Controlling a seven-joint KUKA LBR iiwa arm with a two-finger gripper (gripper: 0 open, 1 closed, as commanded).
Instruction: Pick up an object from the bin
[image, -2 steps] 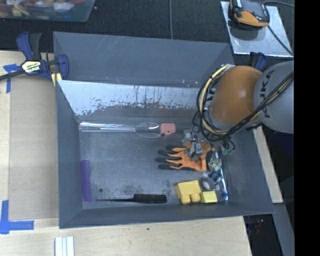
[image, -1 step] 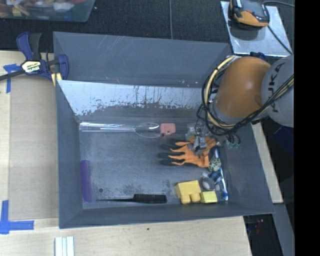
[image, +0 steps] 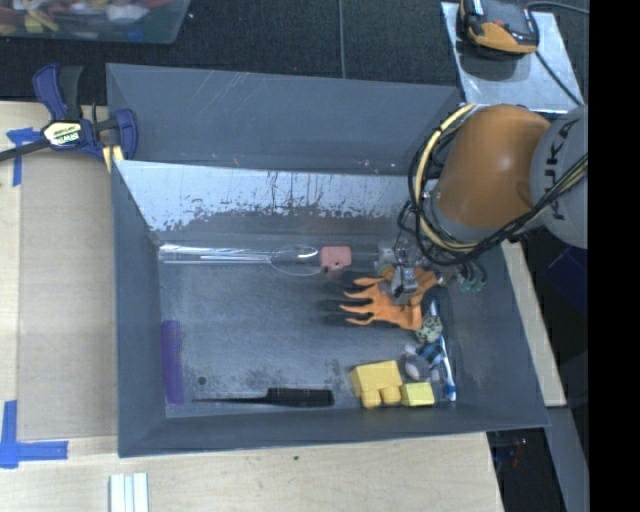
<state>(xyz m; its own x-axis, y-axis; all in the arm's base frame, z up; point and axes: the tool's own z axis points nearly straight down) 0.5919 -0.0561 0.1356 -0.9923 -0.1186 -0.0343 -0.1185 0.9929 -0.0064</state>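
Your claw (image: 405, 278) low at the right side of the bin (image: 300, 130), right above the orange hand-shaped toy (image: 372, 305), spread or pressed together you cannot tell, pink block (image: 336, 259) near on its left, yellow blocks (image: 378, 385) by the front wall

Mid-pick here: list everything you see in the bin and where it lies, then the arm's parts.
bin: one, grey metal, holds all the items
spoon: one, clear, along the floor's back edge
small block: one, pink, at the spoon's right end
claw-shaped toy: one, orange, right of centre, beneath the gripper
yellow blocks: two, yellow, front right, side by side
small heap: count unclear, blue and white bits, by the right wall
stick: one, purple, along the left wall
long tool: one, black, along the front edge
gripper: one, dark, over the claw-shaped toy
wrist cover: one, orange, upper right
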